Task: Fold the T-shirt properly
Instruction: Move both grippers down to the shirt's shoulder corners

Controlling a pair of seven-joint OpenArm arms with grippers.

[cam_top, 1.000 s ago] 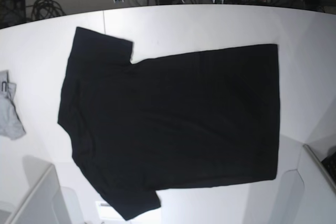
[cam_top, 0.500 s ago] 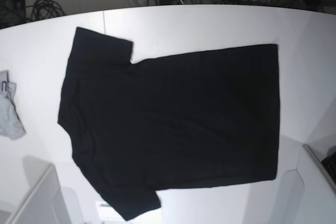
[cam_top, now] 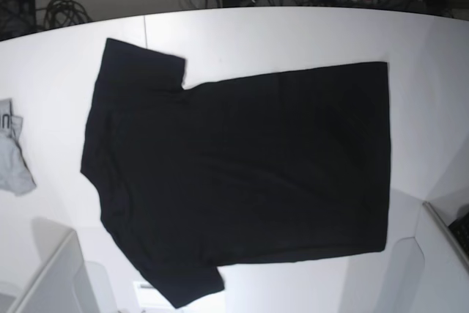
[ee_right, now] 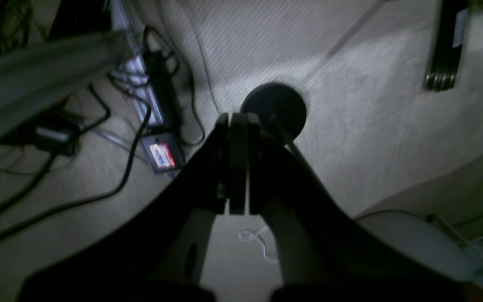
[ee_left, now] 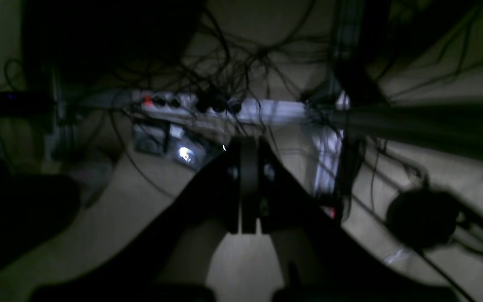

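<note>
Compared with a second ago: T-shirt (cam_top: 242, 181) unmoved; white arm parts at the far edge of the picture shifted outward and almost gone from the base view.

One white table (cam_top: 308, 38), carrying everything. One black T-shirt, spread flat over the table's middle, sleeves toward the left edge, hem toward the right edge. One small grey cloth (cam_top: 13, 157), at the left edge, well apart from the shirt. Nothing lying on the shirt.

Two grippers, both off the table, over the floor and cables: left gripper (ee_left: 247, 184) clenched, holding nothing; right gripper (ee_right: 237, 163) clenched, also holding nothing.
</note>
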